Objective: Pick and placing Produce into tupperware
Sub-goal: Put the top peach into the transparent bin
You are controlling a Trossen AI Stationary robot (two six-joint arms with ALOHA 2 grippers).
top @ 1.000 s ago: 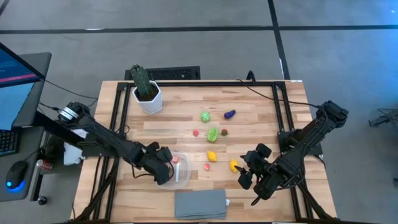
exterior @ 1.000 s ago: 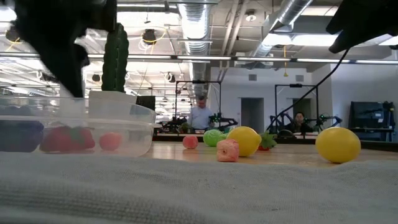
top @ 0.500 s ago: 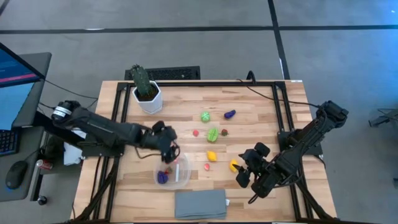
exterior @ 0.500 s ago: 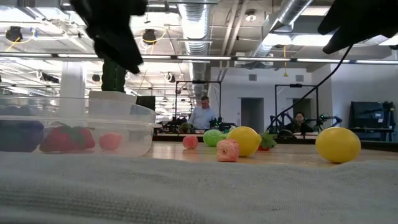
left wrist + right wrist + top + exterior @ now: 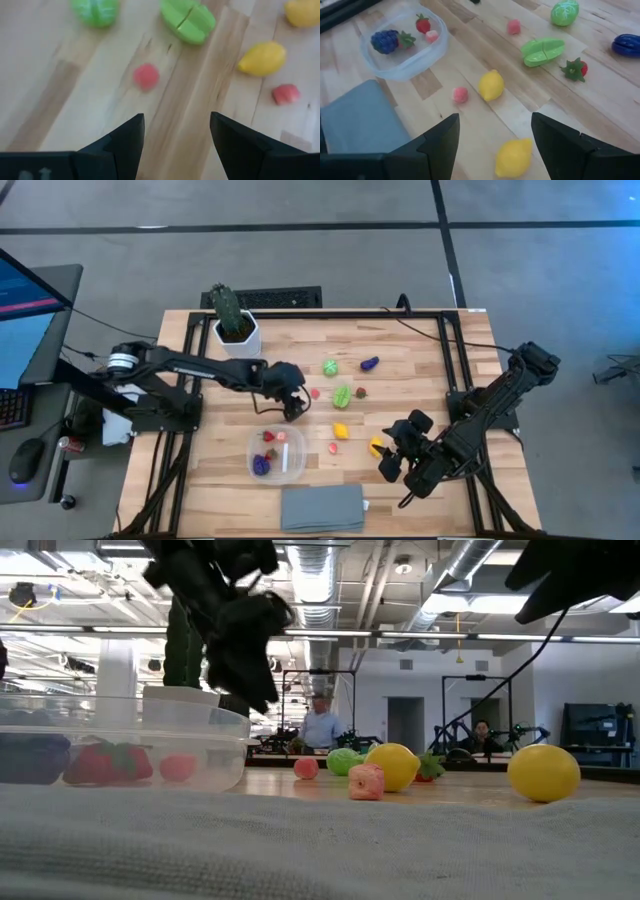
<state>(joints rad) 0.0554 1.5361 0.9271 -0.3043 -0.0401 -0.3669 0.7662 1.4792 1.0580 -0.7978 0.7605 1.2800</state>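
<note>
**Left gripper open above loose produce; tub holds four pieces**

While the right arm waits at the table's right side, the left gripper (image 5: 290, 402) is held over the middle of the table (image 5: 420, 370), just beyond the tub (image 5: 277, 453). Its fingers (image 5: 125, 142) are seen spread wide in the left wrist view, with nothing between them. Below them in that view lie a small red piece (image 5: 146, 77), a split green piece (image 5: 188, 20), a round green piece (image 5: 95, 10), a lemon (image 5: 262, 58) and a pink piece (image 5: 285, 93), all apart from one another.

The right gripper (image 5: 398, 461) is likewise open and empty, its fingers (image 5: 440, 142) parted in the right wrist view, just beside a second lemon (image 5: 513, 157).

The tub's contents are hard to make out from above, but the right wrist view shows a blue-purple berry (image 5: 385, 41), two strawberries (image 5: 422, 23) and a pink piece inside it. A loose strawberry (image 5: 575, 68) and a purple piece (image 5: 370, 363) are seen farther off.

From above, a grey cloth (image 5: 322, 507) is seen just beside the tub at the near edge, and a cactus (image 5: 229, 310) in a white pot at the far left corner. Only the low view shows people (image 5: 322, 725) in the room behind.
</note>
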